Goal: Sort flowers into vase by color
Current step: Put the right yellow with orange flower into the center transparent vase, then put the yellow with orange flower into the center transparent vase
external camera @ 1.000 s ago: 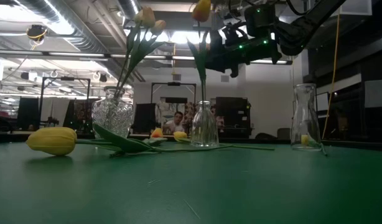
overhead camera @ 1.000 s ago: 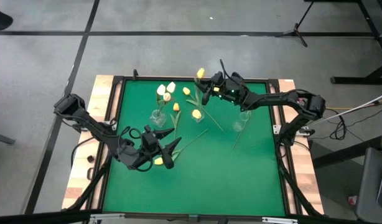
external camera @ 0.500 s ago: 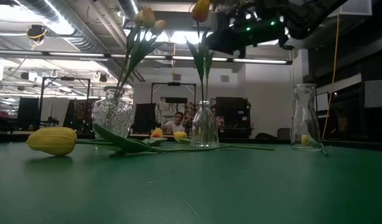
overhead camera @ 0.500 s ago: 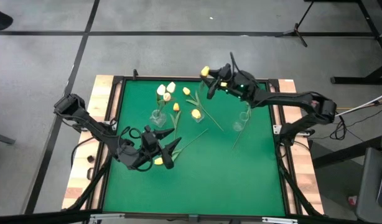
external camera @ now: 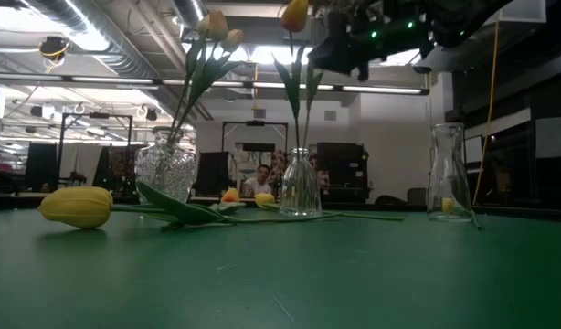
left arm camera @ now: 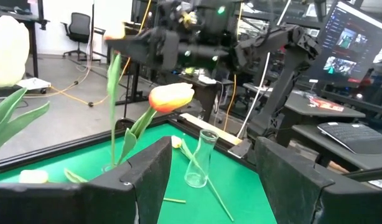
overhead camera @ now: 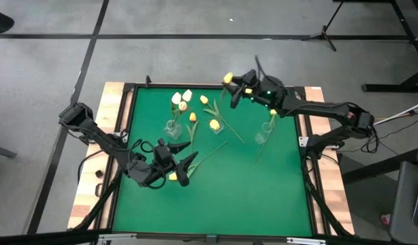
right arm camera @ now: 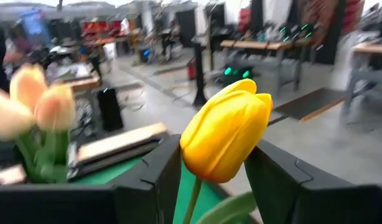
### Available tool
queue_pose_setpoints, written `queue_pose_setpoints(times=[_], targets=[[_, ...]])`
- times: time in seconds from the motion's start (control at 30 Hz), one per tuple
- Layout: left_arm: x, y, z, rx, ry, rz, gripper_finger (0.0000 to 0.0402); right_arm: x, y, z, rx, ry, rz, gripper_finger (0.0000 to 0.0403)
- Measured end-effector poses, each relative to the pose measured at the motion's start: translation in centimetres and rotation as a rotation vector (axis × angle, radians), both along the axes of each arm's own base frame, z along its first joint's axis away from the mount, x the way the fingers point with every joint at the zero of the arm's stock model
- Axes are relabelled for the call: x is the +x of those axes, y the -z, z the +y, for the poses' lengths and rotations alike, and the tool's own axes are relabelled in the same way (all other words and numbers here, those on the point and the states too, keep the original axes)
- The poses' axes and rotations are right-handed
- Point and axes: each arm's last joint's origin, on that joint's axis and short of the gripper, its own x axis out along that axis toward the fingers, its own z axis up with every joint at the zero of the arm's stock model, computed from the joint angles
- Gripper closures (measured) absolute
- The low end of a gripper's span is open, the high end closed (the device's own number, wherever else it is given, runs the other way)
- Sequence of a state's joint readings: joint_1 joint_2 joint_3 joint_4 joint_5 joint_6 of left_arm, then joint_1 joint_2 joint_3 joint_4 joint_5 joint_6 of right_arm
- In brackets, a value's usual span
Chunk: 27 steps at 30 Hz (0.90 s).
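A yellow tulip [external camera: 296, 14] stands upright with its stem in a small clear vase [external camera: 300, 185] at mid-table. My right gripper [overhead camera: 237, 87] hangs high near the far edge, open. Its fingers are level on either side of that tulip's head [right arm camera: 225, 134]. A cut-glass vase [external camera: 164, 169] at far left holds pale tulips [overhead camera: 181, 100]. My left gripper [overhead camera: 186, 163] waits open near the table's front left, above a yellow tulip [external camera: 77, 206] that lies on its side on the green mat. My right gripper's fingers [right arm camera: 150, 180] stand level beside the yellow tulip's head, one on each side, the stem [right arm camera: 191, 205] passing between them. Whether either finger touches the head, I cannot tell. The tulip stays upright in its vase.
A tall clear flask [external camera: 449, 172] at the right is empty; one tulip lies beside it on the mat. Several tulips [overhead camera: 215, 124] and loose stems [overhead camera: 210, 154] lie around mid-table. A raised frame [overhead camera: 305, 146] edges the mat.
My right gripper has risen and drawn back toward the table's right edge, up along the yellow tulip from its stem to the level of its head. The tulip stays standing in the small vase.
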<state>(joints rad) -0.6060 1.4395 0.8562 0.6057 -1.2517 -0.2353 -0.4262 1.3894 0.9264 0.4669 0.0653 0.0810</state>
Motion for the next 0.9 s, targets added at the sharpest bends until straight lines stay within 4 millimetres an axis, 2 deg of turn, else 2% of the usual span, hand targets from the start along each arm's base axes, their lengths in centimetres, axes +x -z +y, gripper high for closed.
queue_pose_setpoints(times=[0.13,0.27,0.53,0.7,0.9], targets=[[0.0,0.0,0.0,0.0,0.0,0.0,0.0175,1.0,1.8,-0.2,0.038,-0.067,0.064,0.0232],[0.0,0.0,0.0,0.001,0.0,0.0,0.0175,1.1,2.6,-0.2,0.072,-0.077,0.128,0.0226],[0.0,0.0,0.0,0.001,-0.001,0.001,0.0175,0.8,3.6,0.0,0.143,-0.126,0.228,0.0139],[-0.1,0.0,-0.1,0.001,0.005,0.001,0.0175,-0.3,2.5,0.3,0.154,-0.057,0.305,0.0119],[-0.1,0.0,-0.2,0.001,0.006,0.001,0.0175,-1.5,0.3,0.8,0.124,-0.05,0.273,0.0118]])
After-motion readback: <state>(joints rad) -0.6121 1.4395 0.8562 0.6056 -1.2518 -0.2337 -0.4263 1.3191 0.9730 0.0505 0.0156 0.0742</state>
